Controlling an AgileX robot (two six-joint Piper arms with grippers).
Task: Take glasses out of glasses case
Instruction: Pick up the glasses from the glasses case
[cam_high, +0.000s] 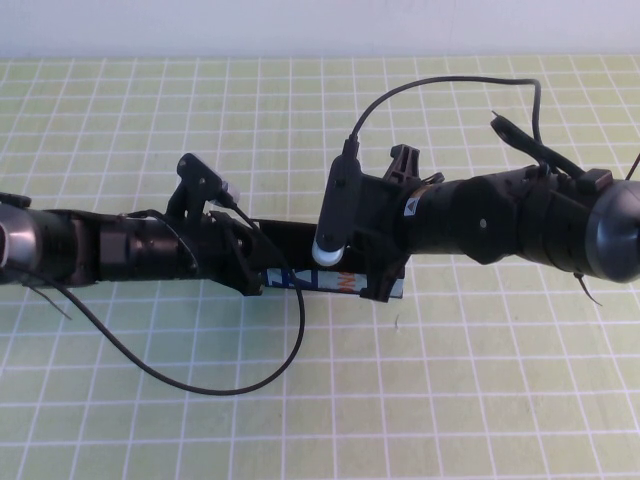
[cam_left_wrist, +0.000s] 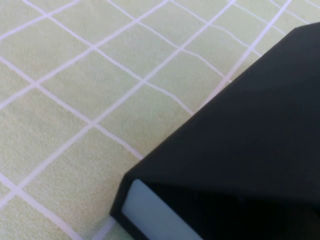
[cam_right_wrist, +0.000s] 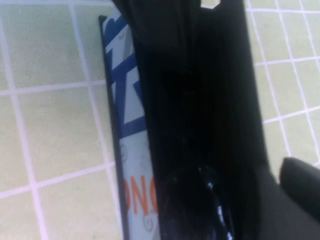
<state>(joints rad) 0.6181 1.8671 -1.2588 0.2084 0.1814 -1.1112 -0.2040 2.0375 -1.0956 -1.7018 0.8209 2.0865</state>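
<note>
The glasses case (cam_high: 300, 279) lies in the middle of the table, a black box with its white, blue and orange side panel facing the front. My left gripper (cam_high: 243, 266) is at the case's left end, right against it. The left wrist view shows the black case (cam_left_wrist: 240, 130) close up and the mat beside it. My right gripper (cam_high: 378, 278) is down over the case's right end. In the right wrist view the printed panel (cam_right_wrist: 131, 125) runs beside the dark inside of the case. A glossy dark part of the glasses (cam_right_wrist: 202, 205) shows there.
The table is covered by a light green mat with a white grid (cam_high: 460, 390). A black cable (cam_high: 240, 385) loops from the left arm onto the mat in front of the case. Another cable (cam_high: 440, 85) arches above the right arm.
</note>
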